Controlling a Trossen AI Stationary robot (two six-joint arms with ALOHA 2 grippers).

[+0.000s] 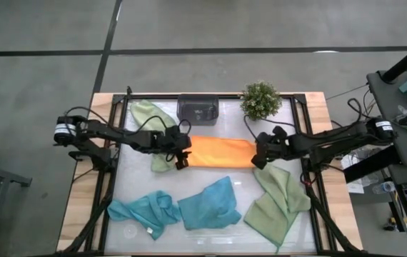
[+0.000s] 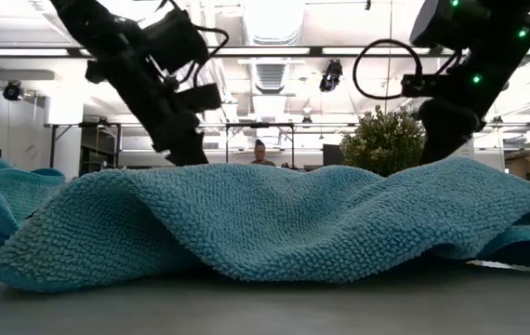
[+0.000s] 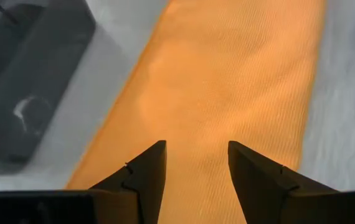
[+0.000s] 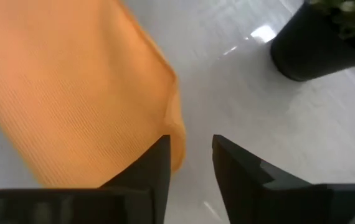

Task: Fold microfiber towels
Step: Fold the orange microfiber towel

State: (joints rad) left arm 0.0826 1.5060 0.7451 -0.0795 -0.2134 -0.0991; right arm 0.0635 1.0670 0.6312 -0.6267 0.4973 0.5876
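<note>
An orange towel (image 1: 221, 151) lies flat on the table's middle, folded into a long strip running left to right. My left gripper (image 1: 182, 158) hovers open over the strip's left end (image 3: 227, 81), its fingers slanting down. My right gripper (image 1: 258, 158) hovers open over the strip's right end (image 4: 71, 93). Two teal towels (image 1: 146, 210) (image 1: 210, 203) lie crumpled near the front edge. One sage green towel (image 1: 278, 200) lies at the front right, and another (image 1: 153, 118) at the far left under my left arm. A teal towel (image 2: 274, 223) fills the low view.
A dark grey tray (image 1: 198, 109) stands at the far edge, just beyond the orange strip. A small potted plant (image 1: 260, 100) stands to its right, close to my right gripper. Black frame rails (image 1: 111, 178) run along the table's left and right sides.
</note>
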